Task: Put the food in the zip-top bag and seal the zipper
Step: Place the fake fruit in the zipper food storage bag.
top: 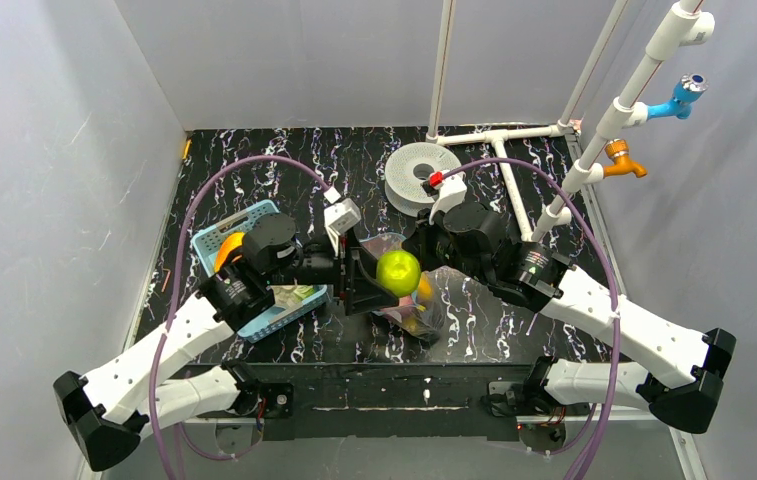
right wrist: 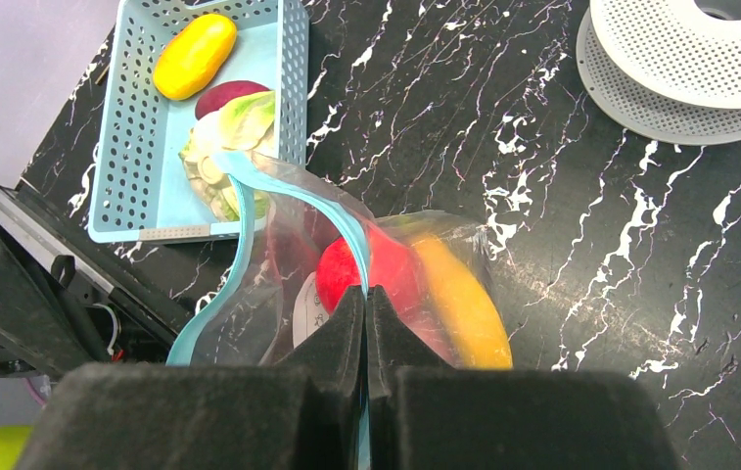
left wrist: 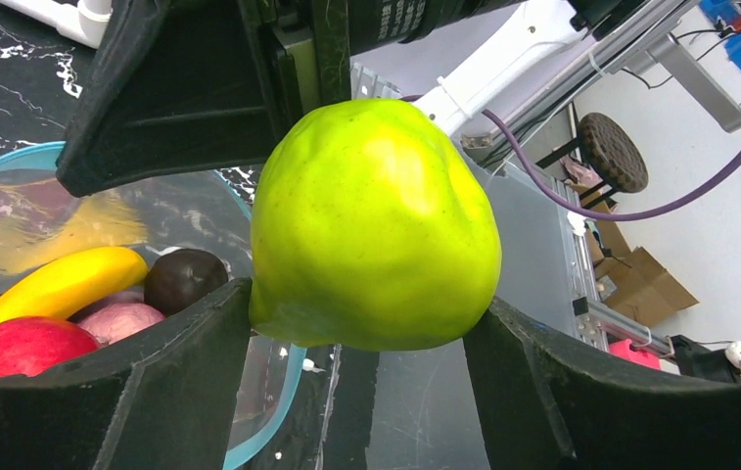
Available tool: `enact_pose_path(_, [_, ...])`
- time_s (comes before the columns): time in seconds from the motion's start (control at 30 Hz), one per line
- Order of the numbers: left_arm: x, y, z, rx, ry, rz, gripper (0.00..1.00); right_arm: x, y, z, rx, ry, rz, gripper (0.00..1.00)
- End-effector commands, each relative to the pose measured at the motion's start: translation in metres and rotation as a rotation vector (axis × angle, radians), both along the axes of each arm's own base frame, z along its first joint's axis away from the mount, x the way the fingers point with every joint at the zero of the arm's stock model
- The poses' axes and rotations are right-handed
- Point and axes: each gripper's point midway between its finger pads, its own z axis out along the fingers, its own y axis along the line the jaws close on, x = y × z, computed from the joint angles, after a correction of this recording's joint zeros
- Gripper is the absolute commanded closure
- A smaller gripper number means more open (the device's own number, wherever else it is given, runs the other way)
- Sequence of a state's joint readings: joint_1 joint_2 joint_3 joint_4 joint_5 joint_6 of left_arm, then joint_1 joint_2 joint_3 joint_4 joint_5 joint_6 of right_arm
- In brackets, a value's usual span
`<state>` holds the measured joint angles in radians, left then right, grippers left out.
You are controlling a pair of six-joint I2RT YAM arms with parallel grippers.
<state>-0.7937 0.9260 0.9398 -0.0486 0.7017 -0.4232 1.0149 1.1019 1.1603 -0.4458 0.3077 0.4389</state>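
The bag (right wrist: 249, 323) lies open-mouthed between the two arms. Its zipper strip (right wrist: 325, 211) curves up into the right pincer (right wrist: 366, 299), whose tips are pressed together on that blue edge. Beyond this pincer the marbled surface (right wrist: 542, 196) is bare as far as a white perforated disc (right wrist: 679, 59).

The left pincer (left wrist: 366, 333) stands fairly wide, gripping a green fruit (left wrist: 376, 220) between its pads, just above the bag's mouth.

The left wrist view looks into the bag, beside and below the pincer: a banana (left wrist: 58, 284), a red fruit (left wrist: 19, 348) and a dark eggplant (left wrist: 182, 277). The right wrist view shows inside the blue basket (right wrist: 121, 147) past the bag – an orange-yellow fruit (right wrist: 195, 54), a purple piece (right wrist: 229, 96) and a cabbage (right wrist: 234, 122).
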Motion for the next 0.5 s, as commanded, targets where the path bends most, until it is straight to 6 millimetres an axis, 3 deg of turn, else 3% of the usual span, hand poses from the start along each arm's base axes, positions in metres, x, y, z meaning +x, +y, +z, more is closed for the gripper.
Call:
enact_pose_path(0.0, [0.011, -0.008, 0.000, -0.037, -0.051, 0.069, 0.50, 0.000, 0.004, 0.022, 0.070, -0.043, 0.007, 0.99])
enact_pose_path(0.13, [0.019, -0.007, -0.015, 0.005, -0.034, 0.126, 0.47, 0.000, 0.001, 0.021, 0.068, -0.045, 0.000, 0.99])
enact_pose_path(0.47, [0.031, 0.002, -0.035, 0.051, -0.020, 0.227, 0.21, 0.000, 0.002, 0.020, 0.068, -0.044, 0.002, 0.99])
